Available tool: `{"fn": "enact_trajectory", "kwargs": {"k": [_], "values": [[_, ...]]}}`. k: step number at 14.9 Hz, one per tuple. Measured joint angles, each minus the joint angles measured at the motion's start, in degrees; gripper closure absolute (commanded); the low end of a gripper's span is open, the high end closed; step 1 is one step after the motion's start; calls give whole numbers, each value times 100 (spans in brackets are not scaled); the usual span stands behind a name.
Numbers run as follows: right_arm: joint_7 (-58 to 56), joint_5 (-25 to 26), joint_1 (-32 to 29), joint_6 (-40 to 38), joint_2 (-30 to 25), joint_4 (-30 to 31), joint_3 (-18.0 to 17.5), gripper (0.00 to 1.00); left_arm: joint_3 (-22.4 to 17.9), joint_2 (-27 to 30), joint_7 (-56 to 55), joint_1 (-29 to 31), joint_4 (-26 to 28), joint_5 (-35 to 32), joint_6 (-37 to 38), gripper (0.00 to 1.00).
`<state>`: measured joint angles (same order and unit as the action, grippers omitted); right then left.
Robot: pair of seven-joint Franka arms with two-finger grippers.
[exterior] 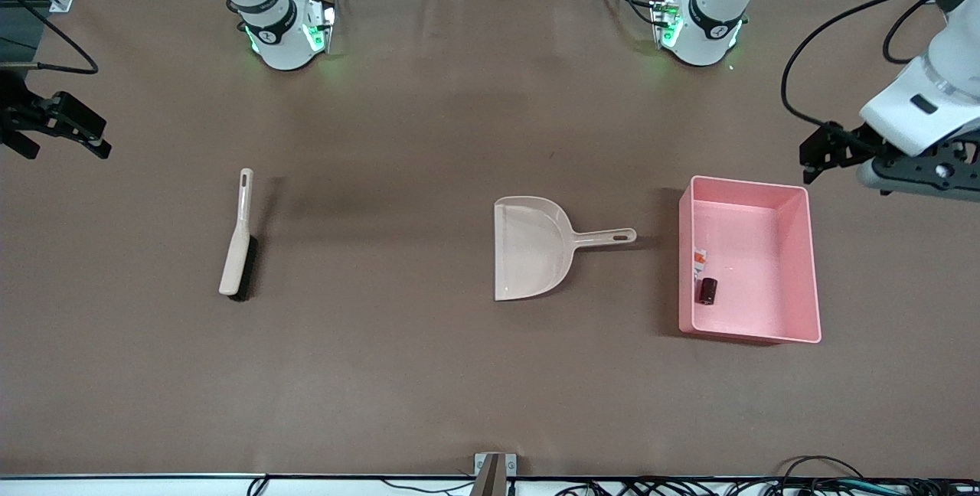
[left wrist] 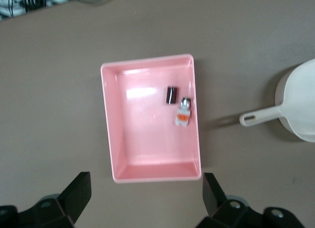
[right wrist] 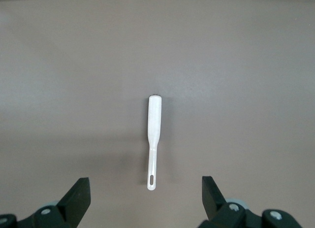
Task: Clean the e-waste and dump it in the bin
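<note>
Overhead, both sets of jaws stand wide apart and hold nothing. The left gripper (left wrist: 142, 198), black and angular, hangs in the air over the counter (exterior: 429, 373) by the edge of the large pink rectangular plastic bin (left wrist: 110, 124) that lies toward the robots; the right gripper (right wrist: 142, 201) hangs over the bare counter at the right arm's end, above a slim beige plastic brush (right wrist: 153, 139) with dark bristles along one side. Inside the smooth, glossy bin, against the wall facing the dustpan, lie the two tiny pieces of e-waste: a white block with an orange top (left wrist: 183, 116) and, just beside it, a dark brown-black block (left wrist: 171, 95). Between bin and brush rests a beige plastic dustpan (exterior: 528, 251), scoop flat, its thin handle pointing at the bin. A matte brown cloth covers the counter.
</note>
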<state>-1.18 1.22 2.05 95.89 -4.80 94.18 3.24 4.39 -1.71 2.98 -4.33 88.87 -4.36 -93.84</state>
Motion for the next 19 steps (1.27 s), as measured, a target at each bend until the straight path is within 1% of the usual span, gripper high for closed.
{"fn": "enact_trajectory", "kwargs": {"k": [3,5,8,10,14,16,19], "values": [[0,0,0,2,0,0,0,0,-124,247,-212,-4,109,342,372,0],[0,0,0,1,0,0,-1,0,-194,458,-300,-4,362,558,403,0],[0,0,0,6,0,0,-1,0,-220,778,-616,13,737,596,378,0],[0,0,0,7,0,0,-1,0,-213,902,-819,14,855,596,356,0],[0,0,0,7,0,0,-1,0,-212,932,-891,45,904,596,328,0],[0,0,0,21,0,0,-1,0,-201,932,-880,55,910,491,317,0],[0,0,0,41,0,0,-1,0,-77,932,-877,61,910,320,316,0]]}}
